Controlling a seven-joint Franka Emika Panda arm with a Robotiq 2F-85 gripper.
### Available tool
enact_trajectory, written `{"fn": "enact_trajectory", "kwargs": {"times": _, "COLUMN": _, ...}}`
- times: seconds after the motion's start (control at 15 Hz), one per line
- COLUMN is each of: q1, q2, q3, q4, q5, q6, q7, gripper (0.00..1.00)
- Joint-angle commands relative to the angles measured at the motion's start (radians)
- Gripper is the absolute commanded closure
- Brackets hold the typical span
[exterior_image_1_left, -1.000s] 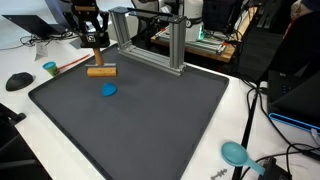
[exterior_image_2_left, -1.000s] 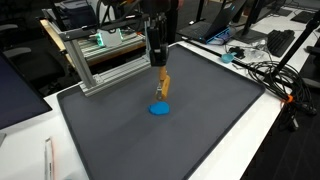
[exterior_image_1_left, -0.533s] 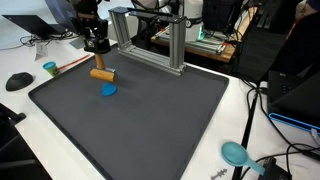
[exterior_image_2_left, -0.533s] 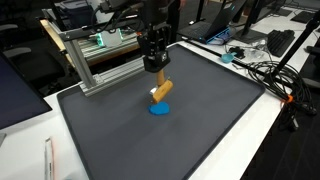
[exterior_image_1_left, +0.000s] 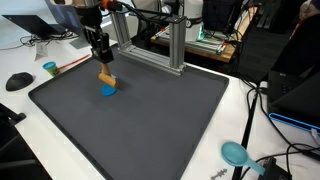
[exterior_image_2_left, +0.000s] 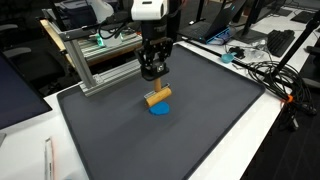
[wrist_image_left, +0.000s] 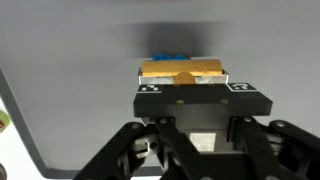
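Holding a wooden roller (exterior_image_1_left: 106, 77) in the gripper (exterior_image_1_left: 102, 66), low over a blue disc (exterior_image_1_left: 108, 90).

Pinched narrow across the handle from above, over the far part of a dark mat (exterior_image_1_left: 150, 125) and near an aluminium frame (exterior_image_1_left: 150, 40). Hangs tilted in both exterior views, lower end right at the disc's edge; cannot tell whether touching or just clear of it. In the wrist view, sits crosswise between the black fingers (wrist_image_left: 150, 95), with a strip of blue showing past its far side. Off the mat on the white table (exterior_image_1_left: 235, 105): 1 teal cup (exterior_image_1_left: 50, 68), 1 black mouse (exterior_image_1_left: 18, 81), and 1 teal round-headed tool (exterior_image_1_left: 235, 153) by the near corner.
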Motion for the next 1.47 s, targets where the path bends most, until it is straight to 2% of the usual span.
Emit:
{"fn": "enact_trajectory", "kwargs": {"times": 0.0, "q1": 0.009, "q2": 0.012, "q3": -0.005, "q4": 0.026, "q5": 0.04, "q6": -0.002, "q7": 0.099, "gripper": 0.78}}
{"fn": "enact_trajectory", "kwargs": {"times": 0.13, "q1": 0.015, "q2": 0.018, "q3": -0.012, "q4": 0.032, "q5": 0.035, "q6": -0.004, "q7": 0.162, "gripper": 0.78}}
{"fn": "enact_trajectory", "kwargs": {"times": 0.27, "q1": 0.008, "q2": 0.013, "q3": -0.009, "q4": 0.026, "q5": 0.031, "q6": 0.006, "q7": 0.157, "gripper": 0.78}}
{"fn": "enact_trajectory", "kwargs": {"times": 0.33, "q1": 0.01, "q2": 0.012, "q3": -0.009, "q4": 0.011, "q5": 0.015, "q6": -0.002, "q7": 0.142, "gripper": 0.53}}
{"fn": "enact_trajectory", "kwargs": {"times": 0.67, "q1": 0.009, "q2": 0.012, "q3": -0.01, "q4": 0.011, "q5": 0.015, "q6": -0.002, "q7": 0.146, "gripper": 0.53}}
{"fn": "enact_trajectory", "kwargs": {"times": 0.73, "q1": 0.009, "q2": 0.012, "q3": -0.01, "q4": 0.011, "q5": 0.015, "q6": -0.002, "q7": 0.146, "gripper": 0.78}}
{"fn": "enact_trajectory", "kwargs": {"times": 0.8, "q1": 0.012, "q2": 0.034, "q3": -0.015, "q4": 0.027, "q5": 0.019, "q6": 0.042, "q7": 0.177, "gripper": 0.78}}
{"fn": "enact_trajectory", "kwargs": {"times": 0.87, "q1": 0.0, "q2": 0.045, "q3": -0.001, "q4": 0.04, "q5": 0.062, "q6": 0.034, "q7": 0.16, "gripper": 0.78}}
{"fn": "enact_trajectory", "kwargs": {"times": 1.13, "q1": 0.001, "q2": 0.085, "q3": -0.002, "q4": 0.071, "q5": 0.099, "q6": 0.046, "q7": 0.197, "gripper": 0.78}}
{"fn": "enact_trajectory", "kwargs": {"times": 1.4, "q1": 0.021, "q2": 0.122, "q3": -0.037, "q4": 0.103, "q5": 0.055, "q6": 0.022, "q7": 0.298, "gripper": 0.78}}
